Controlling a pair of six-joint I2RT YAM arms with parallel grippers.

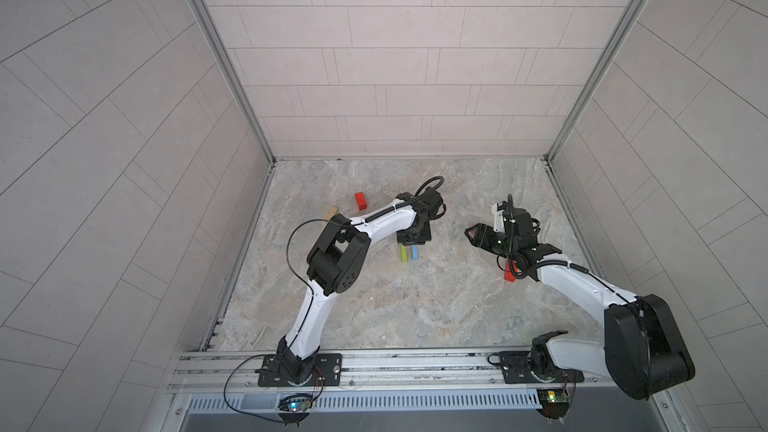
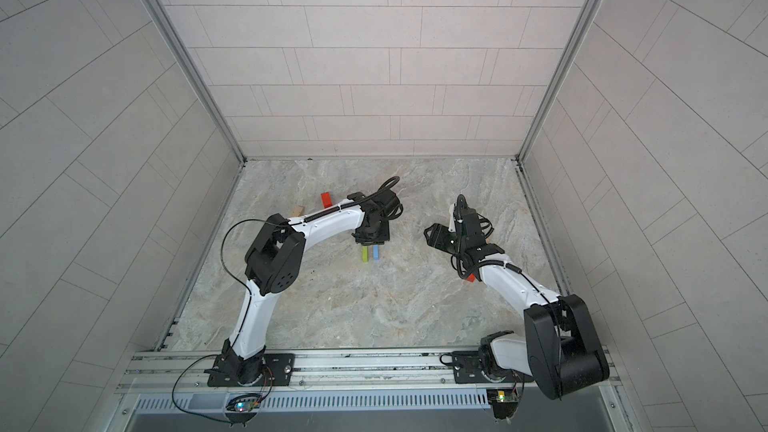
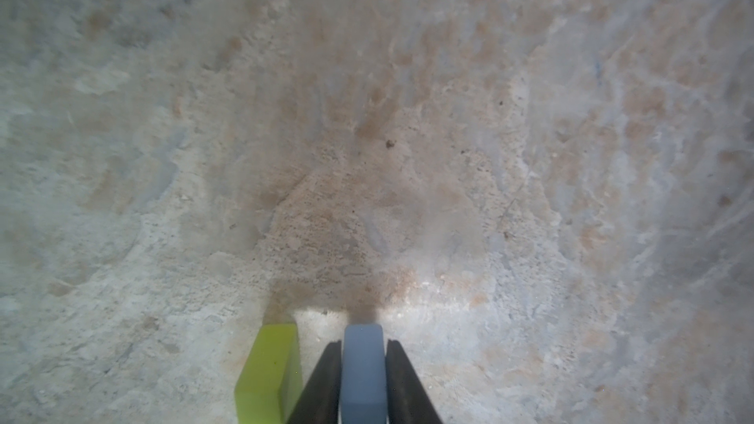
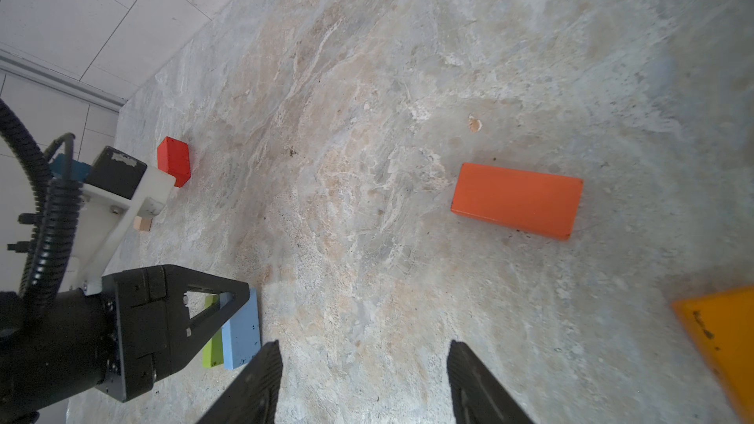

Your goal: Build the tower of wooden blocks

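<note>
A lime green block (image 3: 269, 373) and a light blue block (image 3: 363, 369) lie side by side on the marble floor, parallel, a small gap between them and nothing on top; both top views show them (image 1: 403, 254) (image 2: 376, 253). My left gripper (image 3: 363, 342) points down over the blue block, one finger on each side with thin slits of light between, so it is slightly open. Off to the right, my right gripper (image 4: 363, 346) hovers open and empty, aimed toward the pair (image 4: 242, 332). An orange block (image 4: 516, 199) lies flat ahead of it.
A red block (image 1: 361, 200) and a tan block (image 1: 332, 213) lie at the back left, beside the left forearm. A red-orange block (image 1: 509, 275) is partly hidden under the right arm. A yellow-orange block (image 4: 722, 336) lies near the right gripper. Tiled walls enclose the floor; a metal rail (image 1: 395, 361) runs along the front.
</note>
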